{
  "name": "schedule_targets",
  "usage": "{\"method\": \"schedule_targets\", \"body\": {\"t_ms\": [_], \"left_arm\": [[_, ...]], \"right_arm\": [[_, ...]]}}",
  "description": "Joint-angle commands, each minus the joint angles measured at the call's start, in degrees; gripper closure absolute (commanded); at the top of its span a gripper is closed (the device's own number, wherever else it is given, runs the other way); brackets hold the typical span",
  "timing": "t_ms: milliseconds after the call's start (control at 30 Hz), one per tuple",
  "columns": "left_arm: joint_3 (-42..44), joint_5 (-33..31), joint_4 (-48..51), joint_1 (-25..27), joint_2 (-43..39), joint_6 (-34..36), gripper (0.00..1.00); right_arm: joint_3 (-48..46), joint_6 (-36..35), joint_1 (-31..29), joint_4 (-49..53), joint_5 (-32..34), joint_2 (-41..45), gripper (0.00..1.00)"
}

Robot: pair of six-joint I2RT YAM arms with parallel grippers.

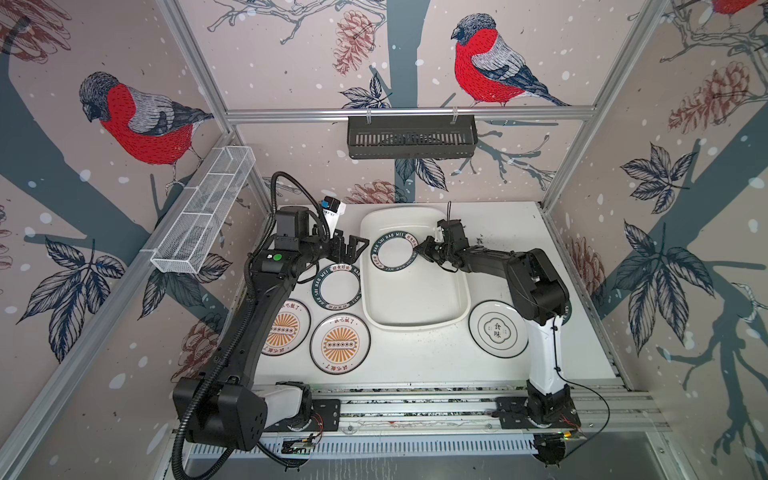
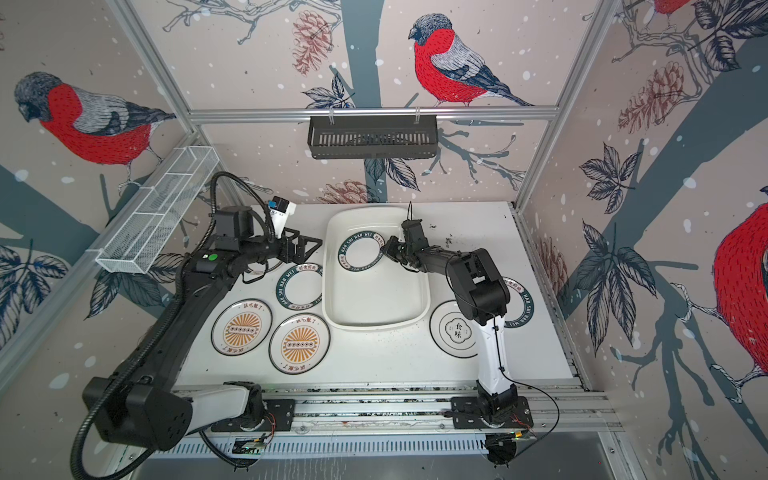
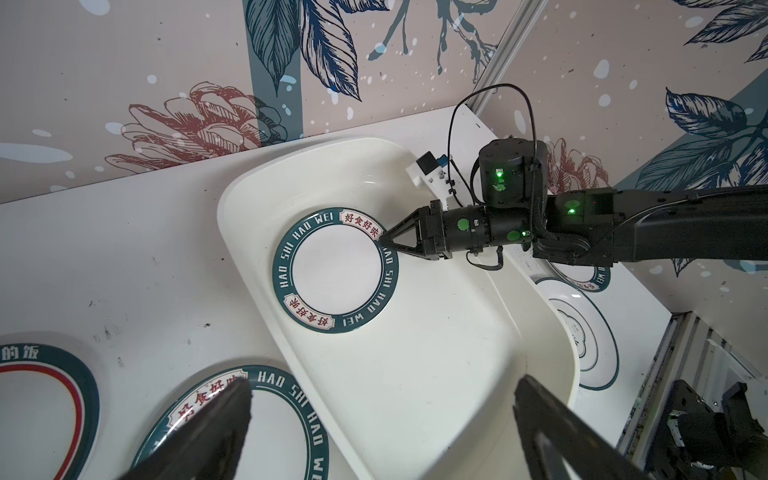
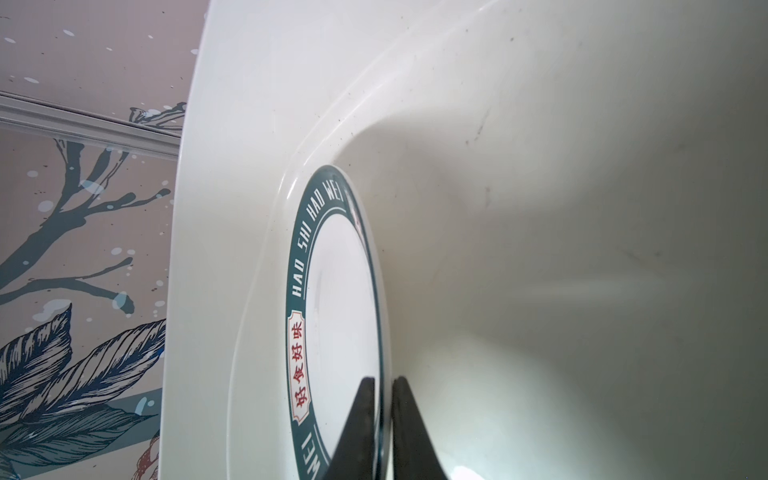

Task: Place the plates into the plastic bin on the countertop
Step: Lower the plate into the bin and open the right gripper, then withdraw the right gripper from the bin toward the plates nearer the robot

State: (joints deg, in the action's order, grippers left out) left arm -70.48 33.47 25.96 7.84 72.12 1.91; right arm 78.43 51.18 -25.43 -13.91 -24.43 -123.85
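- In both top views: one plastic bin (image 1: 415, 299) sits on the counter (image 1: 415, 365), and one banded plate (image 1: 393, 254) lies flat in its far half; two arms; one black slotted basket (image 1: 411, 137) on the back wall; one wire basket (image 1: 203, 212) on the left wall.
- In a top view, five plates show plainly: the one in the bin; a second banded plate (image 1: 336, 286) just left of the bin; two sunburst plates (image 1: 340, 343) front left, one half under the left arm; an emblem plate (image 1: 497, 329) right of the bin, partly behind the right arm.
- In a top view, a third banded plate (image 2: 519, 305) shows past the right arm's elbow.
- The left gripper (image 1: 353, 247) hangs wide open and holds nothing, just left of the bin; the right gripper (image 1: 422, 249) reaches over the bin's right rim to the banded plate's edge.
- Left wrist: the left gripper's fingers (image 3: 216, 419) stand far apart over the bin's rim; a red-ringed plate (image 3: 41, 395) shows here, which the left arm all but hides from above; that makes seven plates, six of them on the counter; the right gripper (image 3: 384, 243) tapers to a point at the plate's rim.
- Right wrist: the bin wall (image 4: 540, 208) and the banded plate (image 4: 345, 311) show; the right gripper (image 4: 383, 380) is narrow, with one finger on each side of the rim; whether it presses the plate, I cannot tell.
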Motion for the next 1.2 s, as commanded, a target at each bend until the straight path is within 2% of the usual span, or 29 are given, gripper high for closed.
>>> {"method": "schedule_targets", "body": {"t_ms": [0, 300, 500, 833, 1000, 1167], "left_arm": [[0.16, 1.16, -1.66, 0.06, -0.24, 0.11, 0.02], [0.39, 1.70, -2.10, 0.06, 0.12, -0.24, 0.02], [0.30, 1.35, -2.37, 0.07, -0.02, -0.15, 0.02], [-0.02, 1.59, -2.22, 0.07, 0.26, -0.33, 0.02], [-0.77, 0.21, -1.11, 0.07, 0.47, 1.64, 0.02], [-2.75, -1.54, 0.92, 0.06, 0.63, 5.03, 0.02]], "right_arm": [[0.49, 0.40, 0.16, -1.52, 0.17, -0.32, 0.86], [1.92, -1.18, 0.33, 1.77, 1.67, -0.61, 0.78], [4.33, -3.89, 0.12, 7.48, 4.80, -0.24, 0.67], [7.59, -6.59, 0.25, 13.02, 7.46, 0.68, 0.65], [6.80, -8.55, 0.04, 13.40, 9.38, 5.34, 0.64], [1.16, -11.62, 0.37, 14.72, 15.46, 16.30, 0.63]]}}
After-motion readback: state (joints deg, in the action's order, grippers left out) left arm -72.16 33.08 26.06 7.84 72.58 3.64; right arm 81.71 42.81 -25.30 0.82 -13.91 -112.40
